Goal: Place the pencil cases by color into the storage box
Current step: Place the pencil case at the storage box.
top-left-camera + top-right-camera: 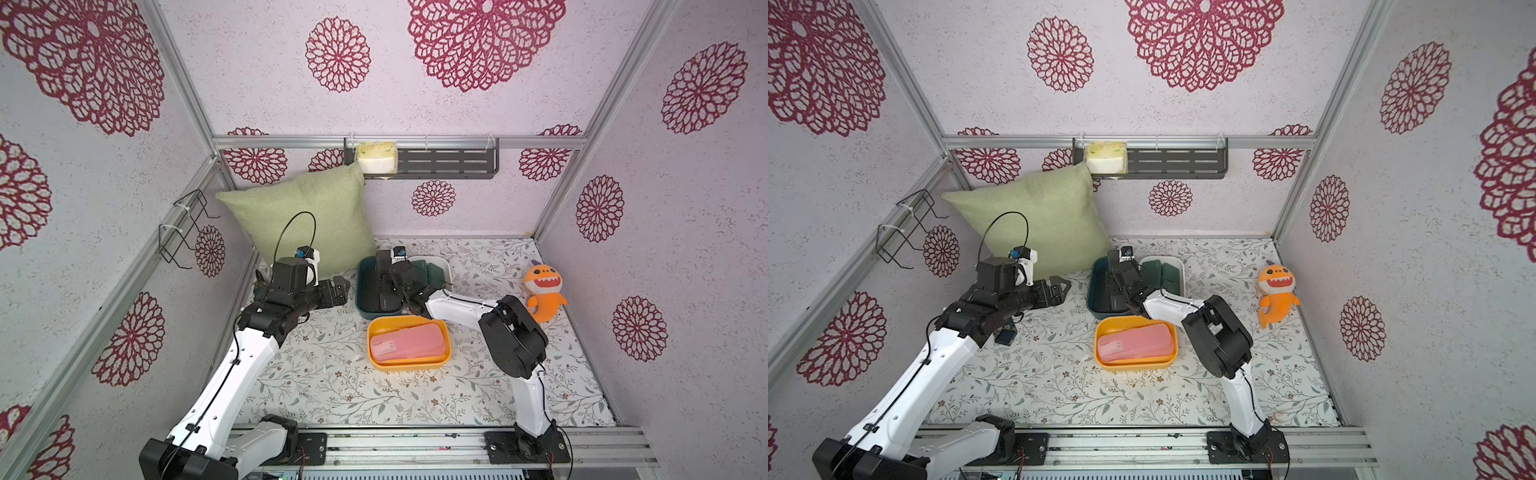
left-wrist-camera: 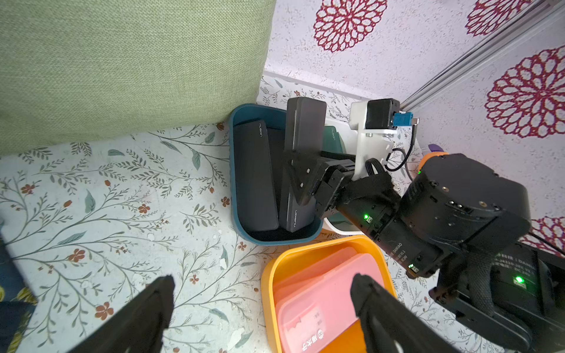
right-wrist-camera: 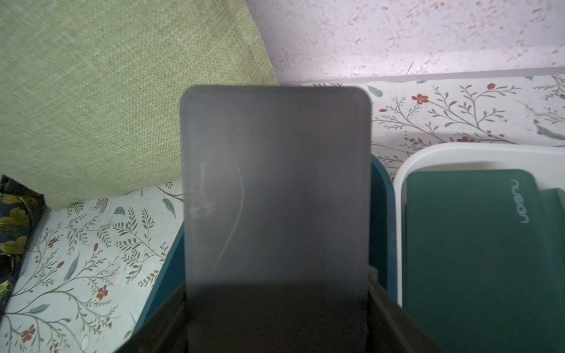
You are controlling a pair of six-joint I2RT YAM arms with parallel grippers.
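Blocking much of the right wrist view, a black pencil case sits clamped in right claw; left claw gapes.

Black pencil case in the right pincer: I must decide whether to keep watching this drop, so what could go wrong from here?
1. The black pencil case in the right pincer is tilted, its far end seemingly past the rim of the teal bin; released so, it may lean instead of lying flat beside the black case inside.
2. The white bin with green cases sits right alongside; a sideways slip could mix colours.
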